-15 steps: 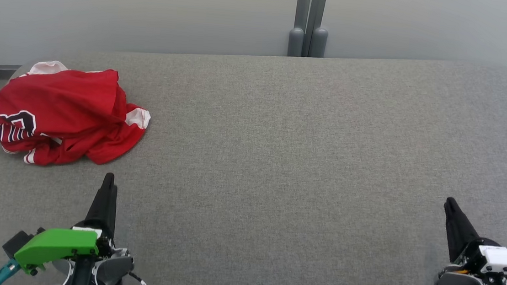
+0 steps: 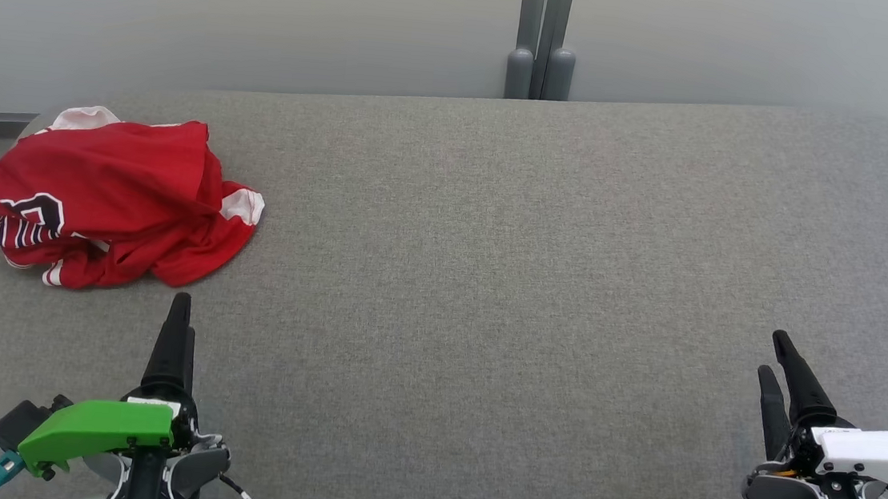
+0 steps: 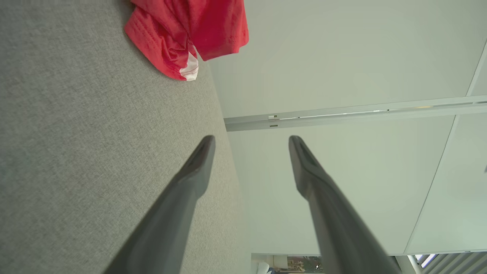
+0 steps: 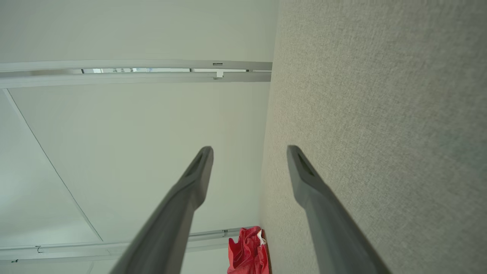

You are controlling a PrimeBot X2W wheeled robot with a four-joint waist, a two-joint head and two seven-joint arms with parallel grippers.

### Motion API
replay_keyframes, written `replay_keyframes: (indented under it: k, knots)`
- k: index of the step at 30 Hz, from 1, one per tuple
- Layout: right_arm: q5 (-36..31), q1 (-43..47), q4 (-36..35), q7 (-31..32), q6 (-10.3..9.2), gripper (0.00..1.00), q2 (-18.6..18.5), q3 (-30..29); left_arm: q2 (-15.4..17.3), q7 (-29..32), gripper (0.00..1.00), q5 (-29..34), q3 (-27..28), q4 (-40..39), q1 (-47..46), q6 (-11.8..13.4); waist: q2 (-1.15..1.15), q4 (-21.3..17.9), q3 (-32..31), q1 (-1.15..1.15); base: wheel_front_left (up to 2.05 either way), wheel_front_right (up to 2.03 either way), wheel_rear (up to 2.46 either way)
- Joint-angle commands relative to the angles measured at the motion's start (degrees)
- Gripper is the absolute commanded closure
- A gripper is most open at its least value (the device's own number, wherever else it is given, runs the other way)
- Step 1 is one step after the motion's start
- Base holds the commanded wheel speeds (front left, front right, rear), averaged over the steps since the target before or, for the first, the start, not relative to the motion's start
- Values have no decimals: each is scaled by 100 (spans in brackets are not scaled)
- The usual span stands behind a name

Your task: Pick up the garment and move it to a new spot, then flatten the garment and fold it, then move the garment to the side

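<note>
Grey cushion w/ crumpled red garment, black-white lettering illegible

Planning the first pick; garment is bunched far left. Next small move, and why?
Probably ease the left gripper forward onto the red garment: its fingers stand open and empty just short of the heap's near edge, while the right gripper sits far across the grey cushion.

Red garment with white trim and dark striped lettering, on a heathered grey surface
</note>
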Motion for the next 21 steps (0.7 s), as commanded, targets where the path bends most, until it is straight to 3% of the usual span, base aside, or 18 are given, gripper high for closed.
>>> replay_keyframes:
  k: [1, 11, 21]
  knots:
    - [-196, -79, -153, -92, 2, 0, -62, 64, 19, -54, 0, 243, 32, -171, -58, 36, 0, 1, 1, -1, 0, 0, 0]
    - [-1079, -45, -336, -390, 2, 0, -73, 279, 23, -202, 0, 1037, -26, -514, 7, 244, 0, 4, 6, -1, 0, 0, 0]
    - [-2443, 0, -560, -690, 3, 0, -83, 587, 27, -351, 0, 2423, -196, -814, 72, 574, 0, 9, 8, -1, 0, 0, 0]
